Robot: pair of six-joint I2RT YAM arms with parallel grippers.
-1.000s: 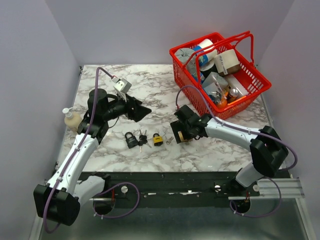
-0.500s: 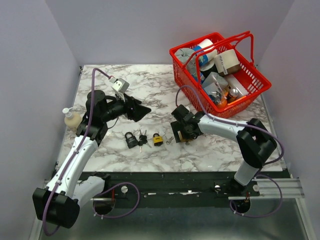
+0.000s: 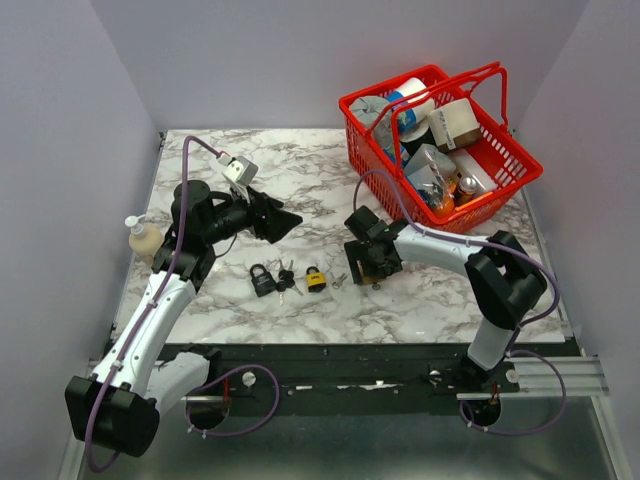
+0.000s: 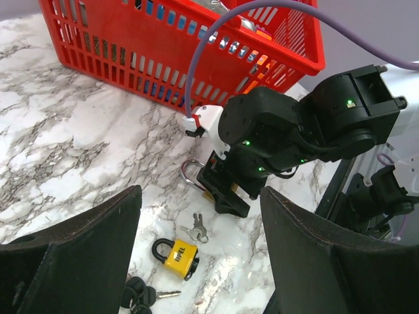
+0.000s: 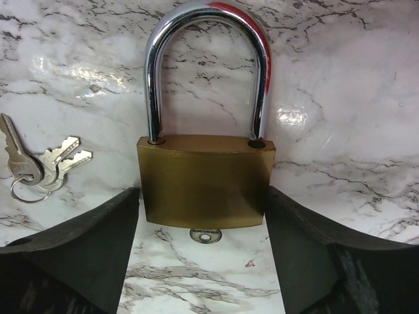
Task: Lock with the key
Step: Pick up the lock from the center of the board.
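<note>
At the far left edge of the marble desk (image 3: pixel 300 160), saw a pump bottle (image 3: pixel 143 238) standing upright. Just to its right, found the left hand (image 3: pixel 285 224) raised above the desk, jaws spread wide, its dark fingers (image 4: pixel 72 255) gripping nothing and touching nothing. Nearer the front edge, noted a row of small things lying flat on the desk. Counted first a black padlock (image 3: pixel 263 280), then a bunch of black-headed keys (image 3: pixel 285 279) just beside it, then a yellow padlock (image 3: pixel 316 278) with a dark shackle. Spotted the silver keys (image 3: pixel 339 281) next, a few on one ring, lying loose between the yellow padlock and the right hand (image 3: pixel 365 268), apart from both. Found that hand lowered to the desk around the brass padlock (image 5: pixel 204 180), the task's lock. Saw it there flat on the marble, the shackle pointing away from the wrist camera and both chrome legs meeting the brass body. Saw the jaws set fairly wide, one finger on each side of that body, apparently pressed against its two sides. Could not tell whether the shackle was latched. Farthest right, at the back corner, noted a red basket (image 3: pixel 480 212) packed with boxes and cans, well apart from the locks.
</note>
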